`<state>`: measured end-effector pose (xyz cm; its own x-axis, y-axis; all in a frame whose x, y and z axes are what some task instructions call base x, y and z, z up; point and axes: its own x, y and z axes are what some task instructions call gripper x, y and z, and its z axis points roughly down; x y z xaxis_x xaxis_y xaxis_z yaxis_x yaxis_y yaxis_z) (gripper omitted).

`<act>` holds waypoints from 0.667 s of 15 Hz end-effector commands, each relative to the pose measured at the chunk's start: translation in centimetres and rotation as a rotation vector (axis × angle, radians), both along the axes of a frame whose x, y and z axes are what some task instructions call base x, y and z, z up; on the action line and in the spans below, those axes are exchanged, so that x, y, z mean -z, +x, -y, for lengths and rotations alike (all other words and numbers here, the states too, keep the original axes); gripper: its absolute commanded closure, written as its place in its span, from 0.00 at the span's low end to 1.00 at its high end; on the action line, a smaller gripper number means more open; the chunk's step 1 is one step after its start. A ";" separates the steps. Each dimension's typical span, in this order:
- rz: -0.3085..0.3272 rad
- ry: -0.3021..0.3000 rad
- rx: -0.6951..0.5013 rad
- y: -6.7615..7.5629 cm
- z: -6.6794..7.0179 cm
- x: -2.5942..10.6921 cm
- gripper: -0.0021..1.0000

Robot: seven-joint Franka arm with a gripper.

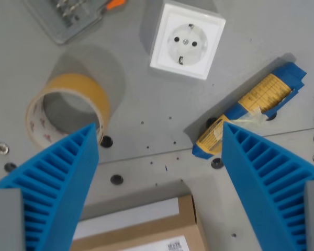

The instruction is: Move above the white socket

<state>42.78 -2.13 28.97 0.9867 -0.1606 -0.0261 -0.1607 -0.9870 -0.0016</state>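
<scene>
The white socket [187,41] is a square box with a round two-pin outlet, standing on the grey table at the top middle of the wrist view. My gripper [158,128] hangs above the table below the socket in the picture, with nothing between its fingers. Its two blue ribbed fingers, one at the wrist view's left [60,183] and one at the wrist view's right [264,178], stand wide apart. The socket lies beyond the fingertips, a little to the right of the gap's middle.
A roll of yellowish tape [68,107] stands at the left, just above the left fingertip. A blue and yellow block [254,107] lies at the right. A cardboard box [141,227] is at the bottom. A clear plastic case [68,15] is at the top left.
</scene>
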 end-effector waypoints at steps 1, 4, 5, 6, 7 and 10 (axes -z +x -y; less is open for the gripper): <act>0.069 -0.027 0.160 0.2 0.7 1.8 0.00; 0.075 -0.029 0.193 0.5 1.2 3.3 0.00; 0.076 -0.029 0.200 0.6 1.4 3.8 0.00; 0.078 -0.029 0.210 0.7 1.6 4.2 0.00; 0.082 -0.030 0.219 0.7 1.8 4.7 0.00; 0.088 -0.031 0.240 1.0 2.2 6.2 0.00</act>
<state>44.11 -3.98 23.56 0.9609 -0.2748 -0.0328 -0.2749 -0.9615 -0.0007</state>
